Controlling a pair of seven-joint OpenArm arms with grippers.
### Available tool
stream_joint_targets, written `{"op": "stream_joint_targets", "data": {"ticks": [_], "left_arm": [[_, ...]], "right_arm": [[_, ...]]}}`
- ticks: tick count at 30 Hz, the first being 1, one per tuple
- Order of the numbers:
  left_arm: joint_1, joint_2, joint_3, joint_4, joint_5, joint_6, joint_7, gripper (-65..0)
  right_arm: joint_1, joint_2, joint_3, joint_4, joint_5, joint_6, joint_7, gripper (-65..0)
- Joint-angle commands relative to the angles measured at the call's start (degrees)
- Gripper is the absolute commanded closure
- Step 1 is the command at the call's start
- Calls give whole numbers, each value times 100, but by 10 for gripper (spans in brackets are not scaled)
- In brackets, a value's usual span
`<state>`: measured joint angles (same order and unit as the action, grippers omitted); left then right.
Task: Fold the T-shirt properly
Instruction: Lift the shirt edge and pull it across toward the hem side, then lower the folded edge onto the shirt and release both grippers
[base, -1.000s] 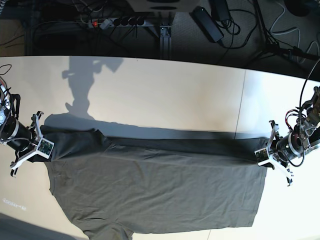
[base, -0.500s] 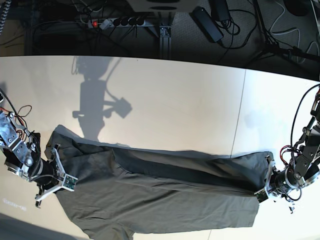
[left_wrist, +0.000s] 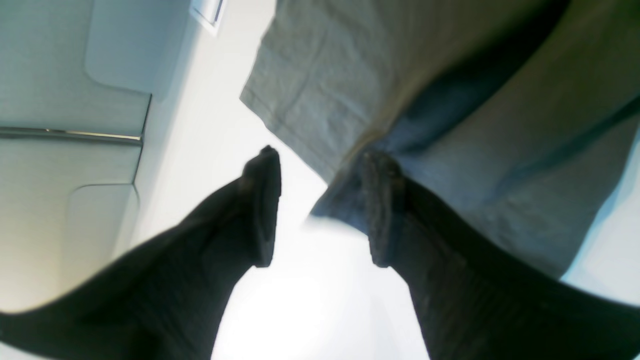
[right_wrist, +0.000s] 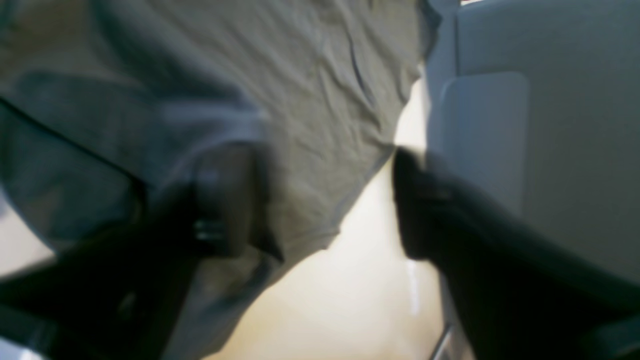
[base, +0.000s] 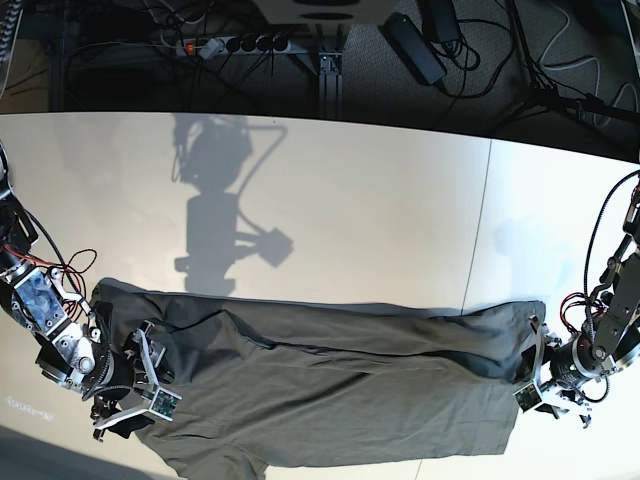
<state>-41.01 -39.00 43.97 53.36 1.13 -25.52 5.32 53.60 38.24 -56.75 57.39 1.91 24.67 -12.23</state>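
The T-shirt (base: 330, 385) is plain dark grey-olive cloth, doubled over lengthwise into a long wrinkled band on the pale desk (base: 380, 210), stretched between the two pincers. No label or writing can be read on it. The left pincer (left_wrist: 320, 205) is released, jaws apart over bare desk, with the shirt's hemmed corner lying against one finger. The right pincer (right_wrist: 320, 200) is released too, one finger on the blurred cloth, the other clear of it.
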Motion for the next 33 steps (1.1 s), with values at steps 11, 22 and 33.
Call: {"op": "stream_joint_targets", "data": {"ticks": [11,22,33], "left_arm": [[-354,0,-70,57,-2120,1497,857,-17],[-356,605,-72,-623,-3416,1593,1784,0],[-356,1139,-70,-1534,-4013,881,2774,0]], "right_arm": [[175,-55,142,-15,1834,350,-94,-283],[39,-859,1941,-1956,2472,-234,-485,0],[-905,-1128,2739,-2535,2791,-219,-1207,0]]}}
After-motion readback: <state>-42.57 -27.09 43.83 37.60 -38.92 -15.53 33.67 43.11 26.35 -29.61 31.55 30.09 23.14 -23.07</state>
